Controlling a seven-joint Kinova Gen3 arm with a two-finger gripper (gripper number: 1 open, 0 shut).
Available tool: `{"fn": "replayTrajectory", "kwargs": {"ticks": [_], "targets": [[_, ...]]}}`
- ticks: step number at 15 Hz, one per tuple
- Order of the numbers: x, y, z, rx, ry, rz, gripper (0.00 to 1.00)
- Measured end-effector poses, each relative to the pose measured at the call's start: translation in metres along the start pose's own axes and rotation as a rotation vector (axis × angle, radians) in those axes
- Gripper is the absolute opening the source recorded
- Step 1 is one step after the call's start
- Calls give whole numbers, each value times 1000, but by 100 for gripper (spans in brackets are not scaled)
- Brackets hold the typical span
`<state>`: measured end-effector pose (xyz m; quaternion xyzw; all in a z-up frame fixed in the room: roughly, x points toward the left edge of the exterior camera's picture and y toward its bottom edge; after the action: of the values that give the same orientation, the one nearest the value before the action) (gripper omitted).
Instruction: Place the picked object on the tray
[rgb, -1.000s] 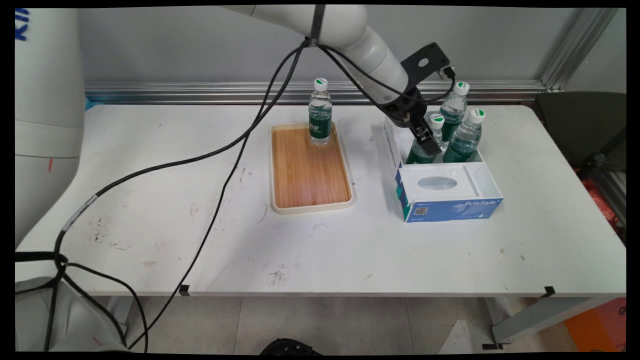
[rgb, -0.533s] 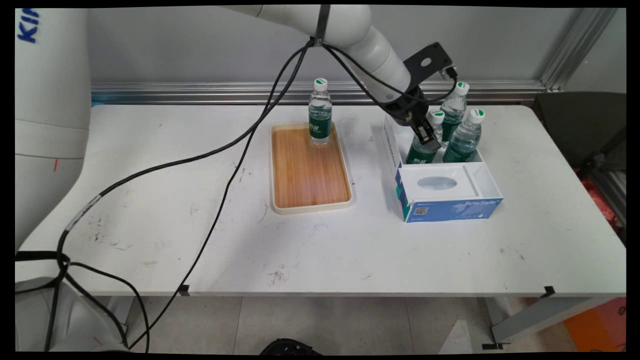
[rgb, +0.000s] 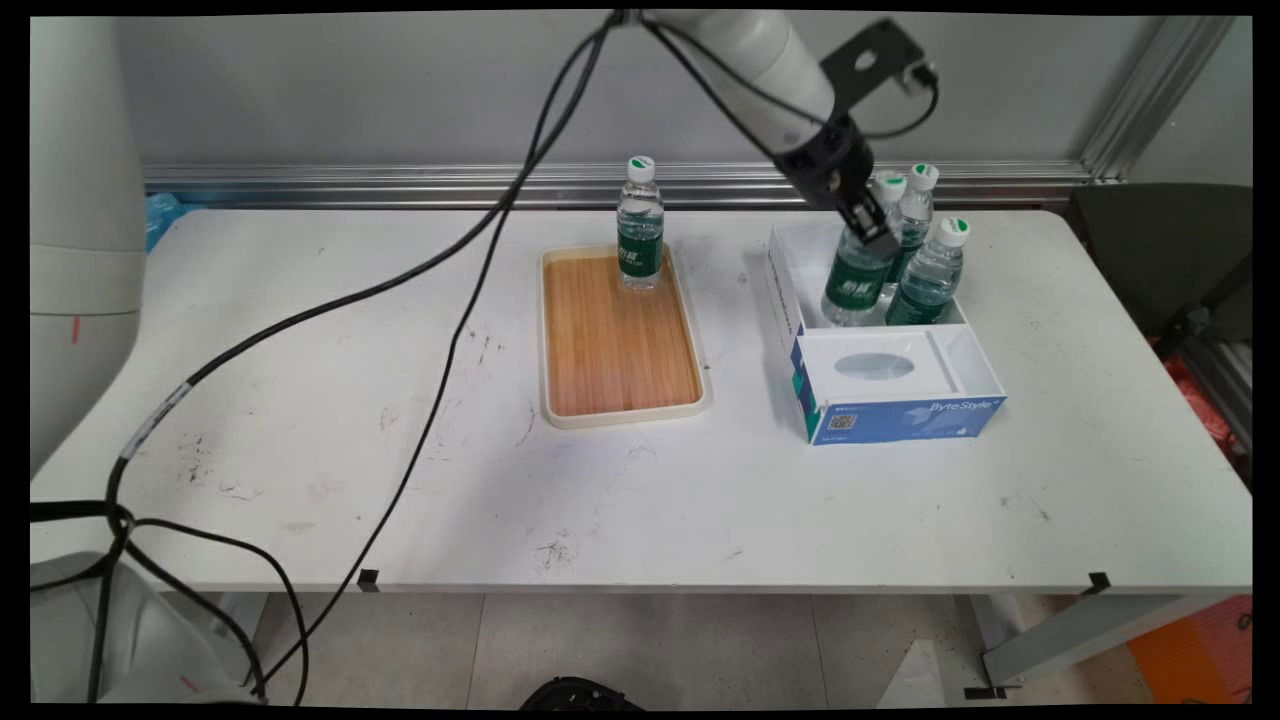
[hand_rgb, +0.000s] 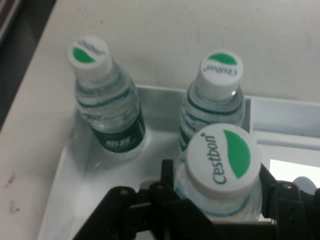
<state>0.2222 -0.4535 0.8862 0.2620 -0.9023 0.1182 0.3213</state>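
My gripper is shut on the neck of a clear water bottle with a green label and a white cap. The bottle hangs slightly tilted over the open rear part of a white and blue box. In the hand view the held bottle's cap sits between the black fingers. Two more such bottles stand in the box behind it, and the hand view shows them too.
A wooden tray with a cream rim lies left of the box, with one water bottle upright at its far end. Black cables hang from the arm across the table's left half. A metal rail runs along the wall.
The gripper has risen with the bottle in it, lifting the bottle up from the box floor beside the other two. The tray and its bottle have not moved.
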Motion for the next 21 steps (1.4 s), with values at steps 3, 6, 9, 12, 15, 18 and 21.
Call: {"fn": "replayTrajectory", "kwargs": {"ticks": [3,6,9,12,15,18,21], "targets": [[12,0,-25,7,-2,-14,0],[18,1,-57,17,-24,-11,0],[12,1,-91,24,-63,3,0],[-13,-4,-126,32,-110,10,0],[-47,-9,-149,37,-156,6,0],[-77,-11,-159,37,-182,-2,0],[-109,-12,-157,24,-187,0,0]]}}
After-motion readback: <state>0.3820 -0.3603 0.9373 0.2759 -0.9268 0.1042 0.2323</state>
